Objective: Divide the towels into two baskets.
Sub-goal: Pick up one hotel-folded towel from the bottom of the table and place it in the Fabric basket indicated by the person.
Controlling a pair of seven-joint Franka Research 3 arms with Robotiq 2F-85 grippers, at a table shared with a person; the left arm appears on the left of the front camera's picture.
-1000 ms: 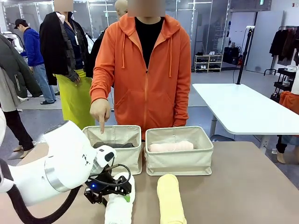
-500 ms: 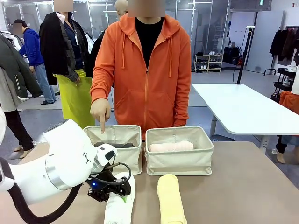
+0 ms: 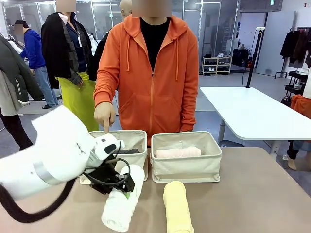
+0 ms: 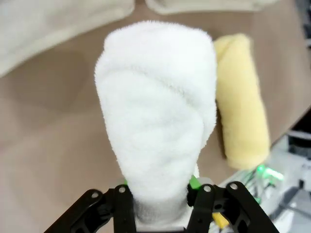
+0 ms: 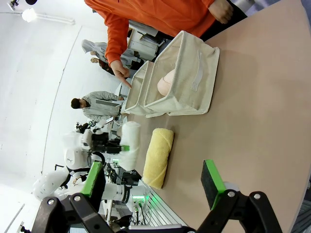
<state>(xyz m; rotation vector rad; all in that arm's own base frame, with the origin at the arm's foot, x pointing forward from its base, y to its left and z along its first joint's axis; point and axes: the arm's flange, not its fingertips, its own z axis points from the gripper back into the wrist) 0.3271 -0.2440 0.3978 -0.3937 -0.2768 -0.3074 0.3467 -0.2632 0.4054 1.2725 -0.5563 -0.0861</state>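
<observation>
At seven o'clock on the bench [image 3: 252, 194], front view: left fingers [image 3: 126, 193] clamped on the white towel [image 3: 119, 208], tilted up. Left basket [image 3: 138, 165] at twelve, dark grey towel [image 3: 127, 151] inside, a person's hand [image 3: 104, 115] pointing in. Pink towel [image 3: 177, 152] in the right basket [image 3: 187, 170] at one o'clock, yellow towel [image 3: 177, 208] at five. Left wrist view: gripped near the middle, long roll hanging ahead. Best lifted higher, carried fully over, lowered flat before release. Right wrist view: right fingers [image 5: 212, 180] spread wide, holding nothing.

White left arm [image 3: 53, 158], black tool [image 3: 124, 190] (green pads [image 4: 195, 182]), black cable [image 3: 108, 183]
</observation>
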